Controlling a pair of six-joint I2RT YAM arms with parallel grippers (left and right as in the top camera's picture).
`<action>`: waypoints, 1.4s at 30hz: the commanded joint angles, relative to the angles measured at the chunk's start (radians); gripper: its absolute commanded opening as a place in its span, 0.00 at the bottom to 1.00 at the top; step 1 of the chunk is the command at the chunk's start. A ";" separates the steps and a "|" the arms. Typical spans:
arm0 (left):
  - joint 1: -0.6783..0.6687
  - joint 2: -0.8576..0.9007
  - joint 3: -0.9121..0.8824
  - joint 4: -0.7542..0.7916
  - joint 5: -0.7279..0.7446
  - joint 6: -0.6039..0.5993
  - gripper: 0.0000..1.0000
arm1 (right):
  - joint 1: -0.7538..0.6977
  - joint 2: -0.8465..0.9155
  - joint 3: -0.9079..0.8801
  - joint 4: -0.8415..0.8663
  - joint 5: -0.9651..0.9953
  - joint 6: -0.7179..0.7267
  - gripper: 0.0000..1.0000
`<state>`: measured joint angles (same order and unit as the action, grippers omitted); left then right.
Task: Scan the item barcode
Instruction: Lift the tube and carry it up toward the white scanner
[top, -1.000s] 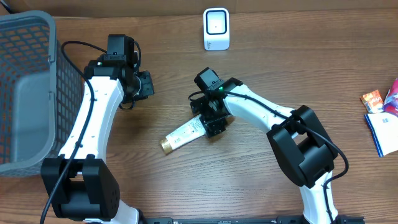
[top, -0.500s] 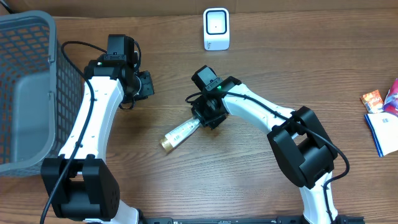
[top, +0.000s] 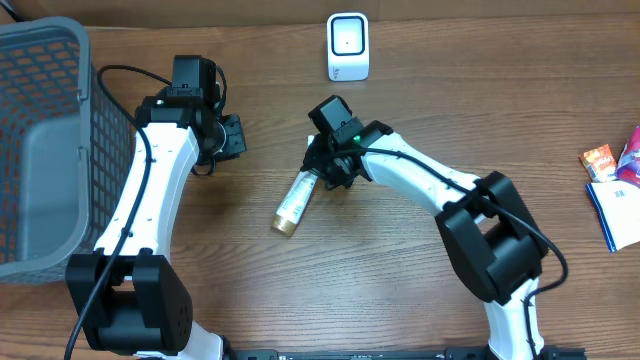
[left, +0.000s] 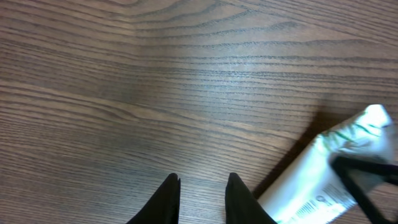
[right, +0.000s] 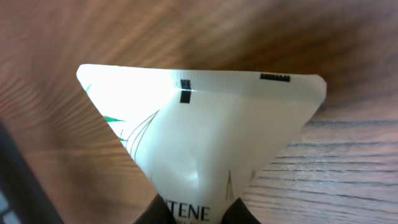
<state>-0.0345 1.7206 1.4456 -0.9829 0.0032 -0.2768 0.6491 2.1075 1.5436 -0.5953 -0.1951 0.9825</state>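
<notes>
The item is a white tube (top: 297, 197) with a gold cap, tilted with the cap toward the table's front left. My right gripper (top: 322, 176) is shut on its body, short of the flat crimped end. In the right wrist view the tube (right: 205, 130) fills the space between the gripper (right: 196, 214) tips. My left gripper (top: 232, 135) hovers to the tube's left, apart from it. Its jaws (left: 203, 182) stand slightly open over bare wood, with the tube (left: 323, 177) and part of a barcode at the lower right. The white scanner (top: 348, 46) stands at the back.
A grey mesh basket (top: 85, 120) fills the left side of the table. Small colourful packets (top: 600, 160) and a blue-white booklet (top: 615, 212) lie at the right edge.
My right gripper has shut on the tube's body and pulled it up and back; the tube has swung from nearly flat to steeper. The left arm has stayed in place.
</notes>
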 joint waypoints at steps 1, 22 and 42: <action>0.008 -0.001 0.013 0.000 -0.014 0.012 0.24 | -0.013 -0.169 0.003 0.024 0.023 -0.212 0.04; 0.008 0.000 0.013 -0.039 -0.012 0.011 0.66 | -0.203 -0.428 0.003 -0.201 -0.278 0.086 0.04; 0.008 0.000 0.013 -0.060 -0.011 0.011 1.00 | -0.258 -0.422 -0.001 0.175 -0.350 -0.347 0.04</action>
<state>-0.0326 1.7206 1.4456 -1.0428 0.0032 -0.2756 0.3885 1.7145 1.5246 -0.5034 -0.4976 0.8982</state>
